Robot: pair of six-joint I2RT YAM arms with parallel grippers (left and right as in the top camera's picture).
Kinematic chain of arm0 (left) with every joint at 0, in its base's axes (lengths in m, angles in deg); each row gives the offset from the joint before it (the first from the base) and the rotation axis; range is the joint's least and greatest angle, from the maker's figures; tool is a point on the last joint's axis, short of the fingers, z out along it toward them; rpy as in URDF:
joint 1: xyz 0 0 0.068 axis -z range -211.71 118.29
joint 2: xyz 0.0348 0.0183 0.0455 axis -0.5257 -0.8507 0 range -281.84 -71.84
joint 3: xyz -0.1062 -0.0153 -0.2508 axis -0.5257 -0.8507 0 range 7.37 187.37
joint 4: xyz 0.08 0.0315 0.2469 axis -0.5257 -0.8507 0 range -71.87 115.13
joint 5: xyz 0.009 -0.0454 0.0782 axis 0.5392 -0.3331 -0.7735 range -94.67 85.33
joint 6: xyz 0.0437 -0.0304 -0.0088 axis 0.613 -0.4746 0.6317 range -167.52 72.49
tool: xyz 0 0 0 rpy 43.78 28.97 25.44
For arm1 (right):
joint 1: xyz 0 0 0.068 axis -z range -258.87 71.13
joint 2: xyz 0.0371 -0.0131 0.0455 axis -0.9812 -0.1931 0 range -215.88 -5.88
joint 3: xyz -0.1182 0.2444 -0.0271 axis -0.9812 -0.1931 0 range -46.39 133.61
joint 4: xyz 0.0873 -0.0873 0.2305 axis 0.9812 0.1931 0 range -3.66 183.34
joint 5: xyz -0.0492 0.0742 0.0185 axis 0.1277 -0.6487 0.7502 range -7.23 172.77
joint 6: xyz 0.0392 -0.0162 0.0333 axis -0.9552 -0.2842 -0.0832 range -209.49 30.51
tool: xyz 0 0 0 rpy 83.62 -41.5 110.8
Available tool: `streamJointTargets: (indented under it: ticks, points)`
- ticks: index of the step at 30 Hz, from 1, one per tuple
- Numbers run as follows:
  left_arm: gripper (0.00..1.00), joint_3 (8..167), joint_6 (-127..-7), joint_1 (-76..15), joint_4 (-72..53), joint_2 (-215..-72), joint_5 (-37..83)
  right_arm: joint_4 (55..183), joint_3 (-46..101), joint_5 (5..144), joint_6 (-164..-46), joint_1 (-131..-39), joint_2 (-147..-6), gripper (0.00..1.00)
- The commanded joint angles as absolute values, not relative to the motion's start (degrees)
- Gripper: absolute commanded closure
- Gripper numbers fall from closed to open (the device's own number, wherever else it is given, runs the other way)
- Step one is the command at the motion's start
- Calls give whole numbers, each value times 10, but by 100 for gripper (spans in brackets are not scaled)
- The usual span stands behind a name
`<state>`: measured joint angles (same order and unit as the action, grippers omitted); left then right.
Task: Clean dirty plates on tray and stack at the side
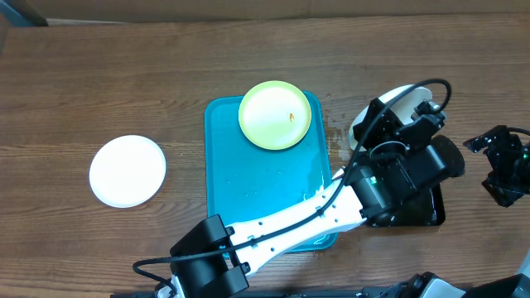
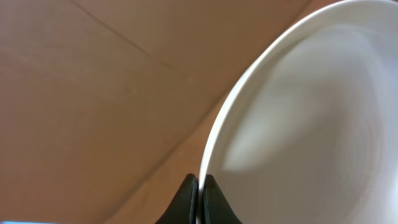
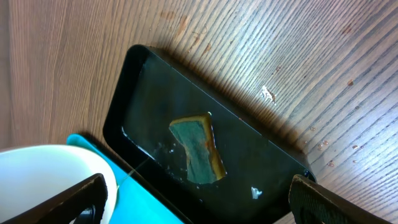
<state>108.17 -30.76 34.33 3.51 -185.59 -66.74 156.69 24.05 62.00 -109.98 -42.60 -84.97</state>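
Wood table point(image 1: 66, 83). Left gripper point(image 2: 199, 188) pinched on white plate point(image 2: 298, 124) rim, held up beside black tray point(image 3: 261, 149). Right gripper point(image 3: 199, 200) fingers apart, sponge point(image 3: 199, 152) dead ahead between them, right arm nearer.

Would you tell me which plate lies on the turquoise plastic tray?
The round pale yellow-green plastic plate; the two white plates are off it.

overhead straight down, wrist views close, both sharing white plate point(image 2: 298, 124)
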Motion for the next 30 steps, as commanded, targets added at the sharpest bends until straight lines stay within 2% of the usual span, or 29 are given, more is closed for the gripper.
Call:
streamJointTargets:
  ticks: [1, 20, 25, 28, 30]
  points:
    - [96, 1092, -267, 350, 45, -1858, -711, 1565, 244, 616, -1093, -429, -848, 5]
    - [96, 1092, -270, 351, 46, -1858, -717, 1565, 244, 616, -1094, -429, -848, 5]
    - [96, 1091, -323, 351, 17, -1858, -670, 1565, 244, 616, -1094, -429, -848, 5]
    - [96, 1092, -336, 348, 44, -1857, -723, 1567, 244, 616, -1094, -429, -848, 5]
    - [96, 1092, -361, 349, 34, -1857, -692, 1566, 244, 616, -1094, -429, -848, 5]
